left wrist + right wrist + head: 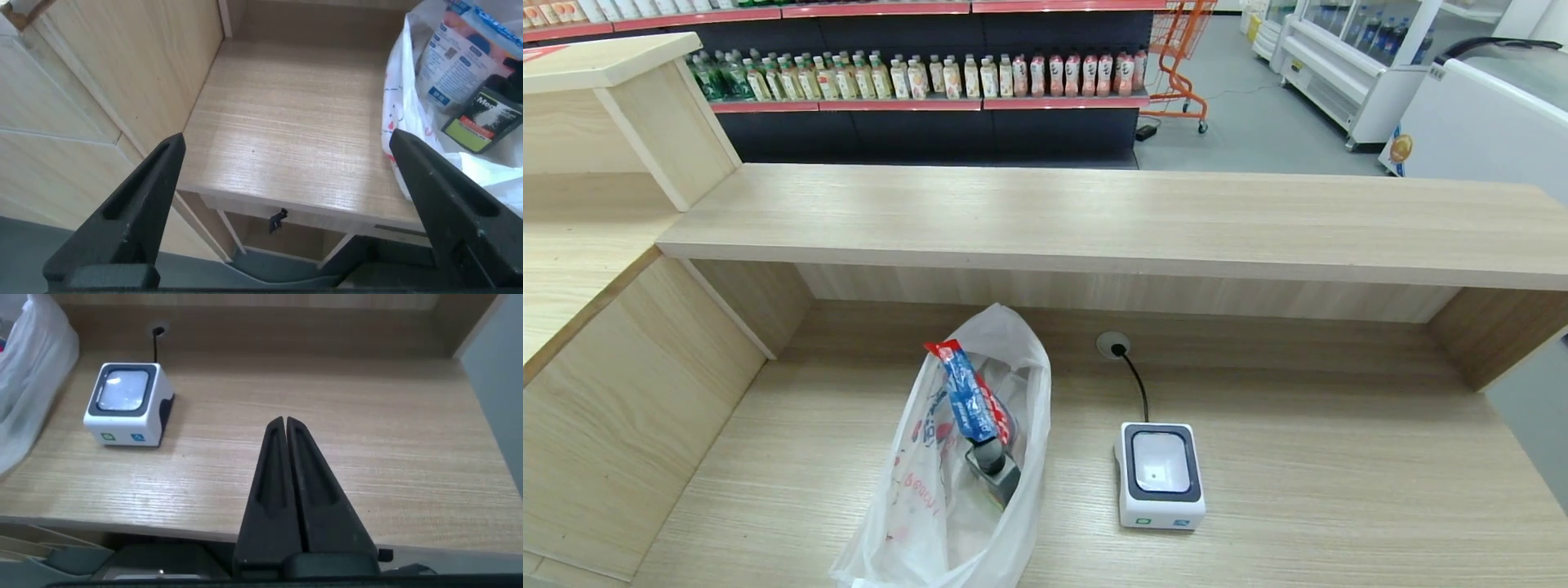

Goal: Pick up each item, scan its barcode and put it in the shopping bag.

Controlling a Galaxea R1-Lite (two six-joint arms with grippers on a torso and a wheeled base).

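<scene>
A translucent plastic shopping bag (935, 498) stands open on the wooden counter, left of the scanner. Inside it a blue and red packet (968, 396) leans upright above a dark bottle with a black cap (992, 469). The white barcode scanner (1160, 474) with its glass window sits at mid counter, its black cable running to a hole (1112, 343) behind. My left gripper (290, 167) hangs open over the counter's front left corner, beside the bag (409, 122). My right gripper (286, 429) is shut and empty over bare counter, right of the scanner (127, 404).
A raised wooden ledge (1111, 216) runs along the back of the counter, with side panels at left (629, 408) and right (1494, 335). Beyond are drink shelves (915, 77), an orange cart (1180, 57) and white freezers (1478, 106).
</scene>
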